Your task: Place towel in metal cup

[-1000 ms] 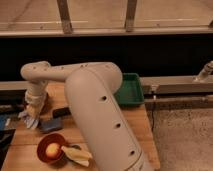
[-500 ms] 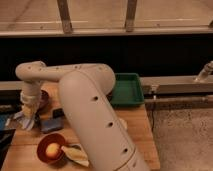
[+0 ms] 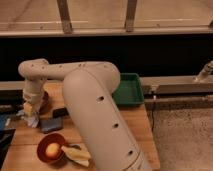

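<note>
My gripper [image 3: 31, 106] hangs at the left end of the wooden table [image 3: 135, 125], at the tip of my big white arm [image 3: 90, 105]. It is shut on a pale grey towel [image 3: 32, 119], which droops below it down to the table top. A dark round object [image 3: 44, 102] stands just right of and behind the gripper; it may be the metal cup, but I cannot tell for sure. The arm hides part of the table's middle.
A blue block [image 3: 50, 124] and a small black object [image 3: 60, 112] lie right of the towel. A red bowl [image 3: 44, 142] holding a yellow fruit [image 3: 52, 149] sits at the front left with a banana [image 3: 76, 154] beside it. A green tray [image 3: 127, 90] stands at the back right.
The arm has swung slightly to the left and the gripper with the towel has shifted a little over the table's left end. Other objects have not moved.
</note>
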`<state>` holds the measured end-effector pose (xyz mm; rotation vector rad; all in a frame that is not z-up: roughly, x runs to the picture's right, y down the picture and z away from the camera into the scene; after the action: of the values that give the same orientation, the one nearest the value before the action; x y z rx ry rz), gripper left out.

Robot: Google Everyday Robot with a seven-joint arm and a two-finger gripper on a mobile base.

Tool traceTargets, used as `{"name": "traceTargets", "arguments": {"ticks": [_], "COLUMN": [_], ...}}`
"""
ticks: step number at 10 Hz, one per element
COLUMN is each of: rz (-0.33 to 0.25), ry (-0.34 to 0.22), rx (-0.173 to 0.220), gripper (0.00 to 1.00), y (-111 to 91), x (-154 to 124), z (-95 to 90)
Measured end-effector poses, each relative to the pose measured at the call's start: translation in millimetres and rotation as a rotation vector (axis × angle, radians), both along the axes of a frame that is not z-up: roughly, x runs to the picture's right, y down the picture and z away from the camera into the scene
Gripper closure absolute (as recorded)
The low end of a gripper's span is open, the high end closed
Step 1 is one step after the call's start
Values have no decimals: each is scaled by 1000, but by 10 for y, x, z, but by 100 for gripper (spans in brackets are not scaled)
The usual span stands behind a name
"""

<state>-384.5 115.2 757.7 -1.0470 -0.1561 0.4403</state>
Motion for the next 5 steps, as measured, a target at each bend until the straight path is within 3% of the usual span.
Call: {"name": "traceTargets", "arguments": {"ticks": [3,5], "rz": [33,65], "ry": [-6,-1], "rx": [27,74], "gripper": [20,20], "y": [-127,-294], "x": [64,117], "z": [-54,-135]}}
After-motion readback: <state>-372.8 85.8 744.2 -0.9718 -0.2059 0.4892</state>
